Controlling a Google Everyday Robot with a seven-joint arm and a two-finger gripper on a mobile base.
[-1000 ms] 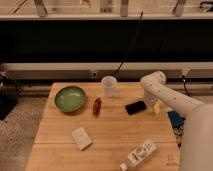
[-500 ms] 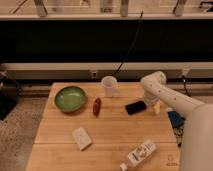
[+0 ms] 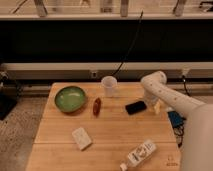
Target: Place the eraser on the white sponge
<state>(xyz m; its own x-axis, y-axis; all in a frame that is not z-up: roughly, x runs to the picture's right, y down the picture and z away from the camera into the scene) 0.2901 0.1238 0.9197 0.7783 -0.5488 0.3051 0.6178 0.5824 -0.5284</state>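
The eraser (image 3: 135,107) is a flat black oblong lying on the wooden table (image 3: 110,127), right of centre. The white sponge (image 3: 81,138) lies flat at the front left of the table, well apart from the eraser. My gripper (image 3: 151,104) hangs at the end of the white arm (image 3: 167,95), just right of the eraser and close to the table top. The open fingers show below the arm.
A translucent white cup (image 3: 109,85) stands at the back centre. A green bowl (image 3: 70,98) sits at the back left. A reddish-brown oval object (image 3: 97,106) lies between bowl and eraser. A white labelled bottle (image 3: 138,154) lies on its side at the front right.
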